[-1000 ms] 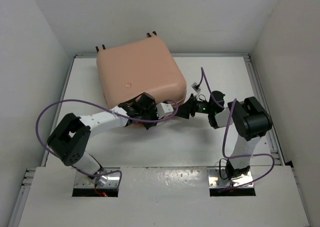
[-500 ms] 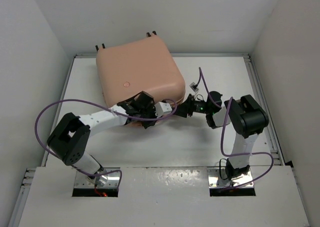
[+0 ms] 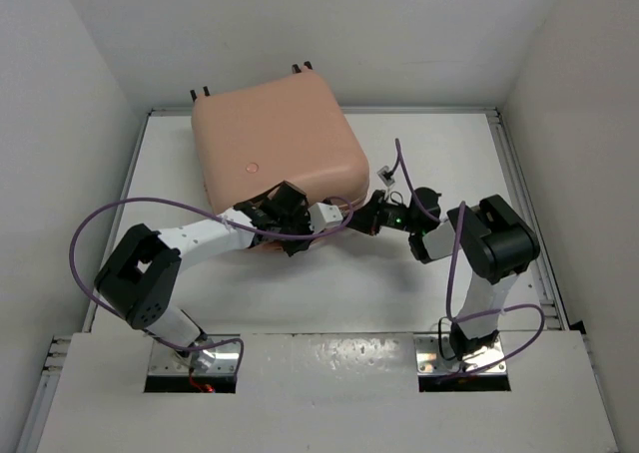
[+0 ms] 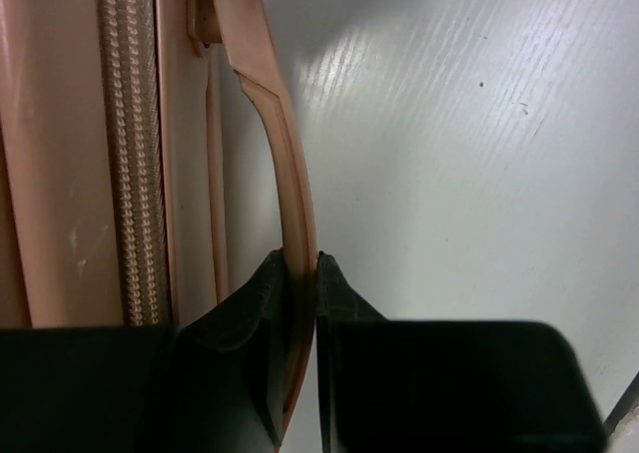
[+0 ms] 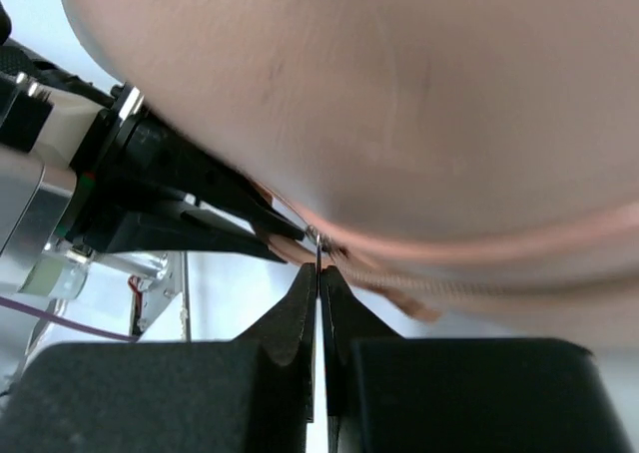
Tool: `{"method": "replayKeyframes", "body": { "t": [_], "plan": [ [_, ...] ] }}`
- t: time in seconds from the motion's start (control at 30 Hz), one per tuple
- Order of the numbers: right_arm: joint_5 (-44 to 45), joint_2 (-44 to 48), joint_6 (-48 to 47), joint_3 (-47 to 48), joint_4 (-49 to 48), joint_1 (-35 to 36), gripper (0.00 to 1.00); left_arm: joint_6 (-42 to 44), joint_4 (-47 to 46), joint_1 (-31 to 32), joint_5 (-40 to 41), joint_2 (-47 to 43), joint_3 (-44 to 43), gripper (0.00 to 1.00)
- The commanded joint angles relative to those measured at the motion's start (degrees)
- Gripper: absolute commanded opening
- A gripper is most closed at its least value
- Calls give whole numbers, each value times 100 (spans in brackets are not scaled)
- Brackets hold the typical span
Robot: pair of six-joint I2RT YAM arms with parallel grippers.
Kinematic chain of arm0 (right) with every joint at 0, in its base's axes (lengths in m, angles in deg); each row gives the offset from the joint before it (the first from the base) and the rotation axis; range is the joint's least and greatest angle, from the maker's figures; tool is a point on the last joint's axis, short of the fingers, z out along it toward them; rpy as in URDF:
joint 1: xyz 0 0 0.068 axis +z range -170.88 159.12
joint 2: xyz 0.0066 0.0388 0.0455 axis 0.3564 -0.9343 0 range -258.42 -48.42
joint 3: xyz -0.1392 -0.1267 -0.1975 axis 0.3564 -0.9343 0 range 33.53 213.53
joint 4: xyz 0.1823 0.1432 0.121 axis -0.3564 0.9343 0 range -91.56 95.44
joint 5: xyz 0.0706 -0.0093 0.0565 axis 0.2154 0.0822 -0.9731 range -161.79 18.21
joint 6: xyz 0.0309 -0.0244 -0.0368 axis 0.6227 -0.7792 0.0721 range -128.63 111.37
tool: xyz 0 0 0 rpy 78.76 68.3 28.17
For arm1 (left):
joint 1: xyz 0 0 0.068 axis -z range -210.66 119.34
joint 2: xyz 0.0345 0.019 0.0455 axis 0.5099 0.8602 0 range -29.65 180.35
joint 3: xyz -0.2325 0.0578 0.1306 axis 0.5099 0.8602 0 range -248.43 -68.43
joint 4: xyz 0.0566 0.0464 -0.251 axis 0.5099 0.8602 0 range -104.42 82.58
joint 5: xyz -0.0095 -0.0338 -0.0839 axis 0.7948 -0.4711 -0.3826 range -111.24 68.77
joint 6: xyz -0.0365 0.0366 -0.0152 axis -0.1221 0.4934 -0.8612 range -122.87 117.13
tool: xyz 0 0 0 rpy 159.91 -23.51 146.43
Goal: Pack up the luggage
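Observation:
The salmon-pink luggage [image 3: 275, 144] lies closed at the back left of the table, its small dark wheels at the far edge. My left gripper [image 3: 343, 214] is at its near right corner, shut on the thin pink handle [image 4: 290, 174] that arches off the side wall beside the zipper teeth [image 4: 130, 154]. In the left wrist view, the gripper [image 4: 302, 273] pinches that handle between both pads. My right gripper [image 3: 355, 223] meets it from the right. Seen from its wrist, the right gripper [image 5: 319, 271] is shut on the thin metal zipper pull [image 5: 318, 245] under the shell [image 5: 399, 104].
White walls enclose the white table [image 3: 419, 273] on three sides. A purple cable [image 3: 100, 224] loops off the left arm, another [image 3: 404, 164] off the right. The left gripper's black fingers [image 5: 230, 214] lie just left of my right fingertips.
The right gripper has moved slightly left to the suitcase corner and closed onto the zipper pull. The left gripper keeps its hold on the handle.

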Motion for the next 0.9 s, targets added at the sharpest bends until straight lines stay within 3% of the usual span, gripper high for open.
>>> {"method": "replayKeyframes", "body": {
  "t": [0.0,0.3,0.77,0.87],
  "plan": [
    [111,503,-225,-218,-781,-154,0,-499,259,-283,-79,-15,59,1],
    [585,1208,-1279,-912,-44,-708,0,-446,567,-337,114,-534,480,1],
    [1279,1252,-3211,-667,713,-1121,0,599,1023,-442,228,-1193,858,1],
    [1245,1199,-3274,-544,740,-1200,0,836,1094,-494,229,-1351,911,1]
  ]
}}
